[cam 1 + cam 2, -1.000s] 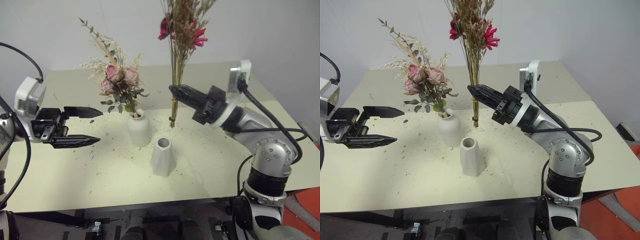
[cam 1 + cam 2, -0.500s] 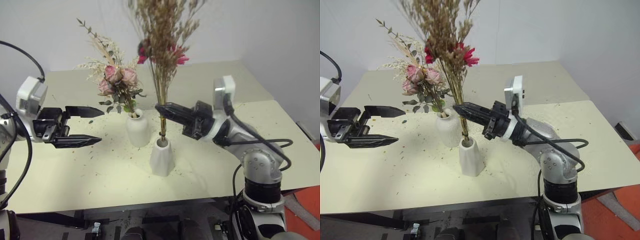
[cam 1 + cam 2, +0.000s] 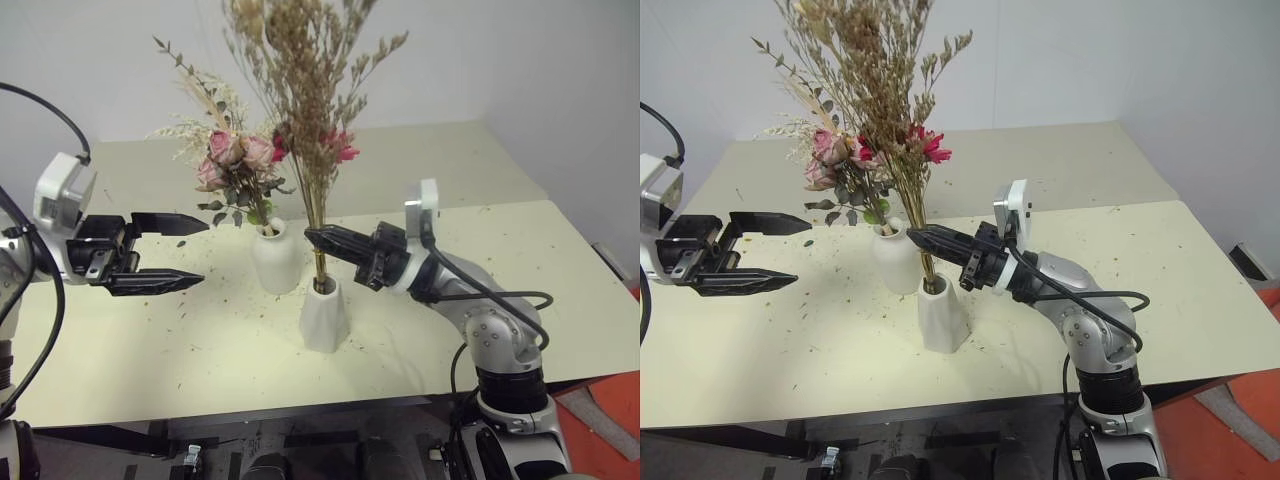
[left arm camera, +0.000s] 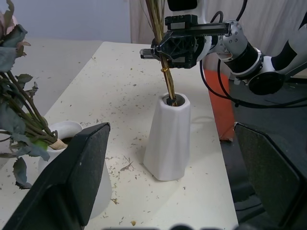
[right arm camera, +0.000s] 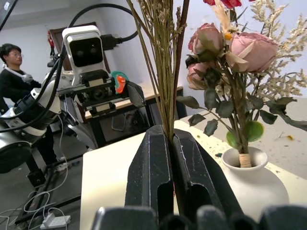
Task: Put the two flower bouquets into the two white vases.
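The pale pink rose bouquet [image 3: 235,160] stands in the rounded white vase [image 3: 277,257] at mid-table. Just in front, the dry tan grass bouquet [image 3: 305,80] with its magenta flower has its stem ends inside the mouth of the faceted white vase [image 3: 325,315]. My right gripper [image 3: 315,238] is shut on those stems a little above the vase's rim, and the right wrist view shows the stems [image 5: 168,96] pinched between the fingers. My left gripper [image 3: 200,252] hovers open and empty to the left of both vases.
Bits of dry plant litter lie scattered over the cream table [image 3: 450,180]. The table's front edge runs just below the faceted vase. A person [image 5: 12,72] stands beyond the table in the right wrist view.
My right gripper has carried the grass bouquet down and to the left, from behind the faceted vase to over it. The stem ends now sit in its mouth. The left gripper has kept still.
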Controlling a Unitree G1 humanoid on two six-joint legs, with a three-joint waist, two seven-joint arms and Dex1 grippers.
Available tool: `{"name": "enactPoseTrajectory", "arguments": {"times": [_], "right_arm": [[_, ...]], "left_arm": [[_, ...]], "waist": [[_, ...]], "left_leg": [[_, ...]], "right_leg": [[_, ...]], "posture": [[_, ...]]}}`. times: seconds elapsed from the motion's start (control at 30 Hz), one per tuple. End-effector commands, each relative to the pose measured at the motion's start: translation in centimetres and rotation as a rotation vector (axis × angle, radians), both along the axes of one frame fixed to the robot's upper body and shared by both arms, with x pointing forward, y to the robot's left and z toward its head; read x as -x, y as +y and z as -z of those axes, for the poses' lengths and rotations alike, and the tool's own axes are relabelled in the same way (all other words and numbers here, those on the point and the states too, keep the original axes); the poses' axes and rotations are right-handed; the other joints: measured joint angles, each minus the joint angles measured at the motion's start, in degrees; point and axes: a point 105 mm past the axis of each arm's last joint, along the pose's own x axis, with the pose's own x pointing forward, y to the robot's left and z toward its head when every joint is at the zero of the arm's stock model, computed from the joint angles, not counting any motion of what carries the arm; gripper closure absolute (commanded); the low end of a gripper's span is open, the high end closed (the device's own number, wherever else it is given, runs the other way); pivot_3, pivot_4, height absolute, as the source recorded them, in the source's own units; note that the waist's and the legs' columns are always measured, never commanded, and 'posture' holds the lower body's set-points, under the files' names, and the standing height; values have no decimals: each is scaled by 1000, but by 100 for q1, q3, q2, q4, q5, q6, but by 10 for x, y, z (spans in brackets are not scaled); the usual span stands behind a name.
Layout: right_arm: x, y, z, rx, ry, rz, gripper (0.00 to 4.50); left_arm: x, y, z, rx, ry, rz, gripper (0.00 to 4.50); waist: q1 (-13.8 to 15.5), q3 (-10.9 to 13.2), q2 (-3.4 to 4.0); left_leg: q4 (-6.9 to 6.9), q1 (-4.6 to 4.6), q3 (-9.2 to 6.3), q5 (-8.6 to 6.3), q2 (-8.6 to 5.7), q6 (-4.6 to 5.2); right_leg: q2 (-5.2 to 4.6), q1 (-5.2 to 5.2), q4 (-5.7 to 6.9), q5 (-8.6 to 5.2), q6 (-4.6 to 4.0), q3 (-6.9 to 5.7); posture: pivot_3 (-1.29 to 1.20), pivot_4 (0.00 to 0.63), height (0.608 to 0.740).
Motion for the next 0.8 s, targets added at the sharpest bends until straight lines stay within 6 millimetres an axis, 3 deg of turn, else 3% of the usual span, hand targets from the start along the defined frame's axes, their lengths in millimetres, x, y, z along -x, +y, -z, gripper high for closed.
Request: {"name": "enactPoseTrajectory", "arguments": {"times": [0.03,0.43,0.53,0.8], "right_arm": [[7,-1,-4,-10,-53,-10,4479],[2,-4,17,33,-72,42,4479],[1,-5,17,27,-93,59,3651],[5,-20,15,18,-168,95,935]], "left_arm": [[4,-2,-10,-7,-45,15,0],[2,-1,-9,-10,-43,11,0],[1,-1,-8,-12,-43,12,0],[-3,-2,-7,-11,-44,20,0]], "waist": [[3,0,0],[4,0,0],[9,0,0],[9,0,0]], "left_leg": [[0,0,0,0,0,0],[1,0,0,0,0,0],[1,0,0,0,0,0],[1,0,0,0,0,0]], "right_leg": [[0,1,-1,0,0,0],[0,1,0,0,0,0],[0,2,-1,0,0,0],[0,2,0,0,0,0]], "posture": [[0,150,740],[0,150,740],[0,150,740],[0,150,740]]}}
